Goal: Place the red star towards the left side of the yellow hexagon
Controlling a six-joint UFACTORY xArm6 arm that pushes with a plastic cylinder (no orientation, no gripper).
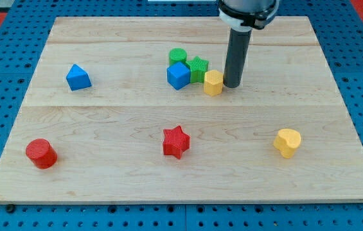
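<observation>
- Rod end, my tip (pixel 232 85), sits in the upper middle of the frame, just right of the yellow hexagon (pixel 213 83); there is no pincer, so no grip can be told.
- Red star (pixel 175 142) lies apart, below and left of that hexagon.
- Blue cube (pixel 178 75), green star (pixel 198 67) and green cylinder (pixel 178 56) cluster left of the hexagon.
- Blue triangular block (pixel 78 77) is upper left, red cylinder (pixel 40 153) lower left, yellow heart (pixel 287 142) lower right on the wooden board (pixel 104 128).

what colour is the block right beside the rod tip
Yellow: the yellow hexagon, touching my tip on its left, in the camera view.
</observation>
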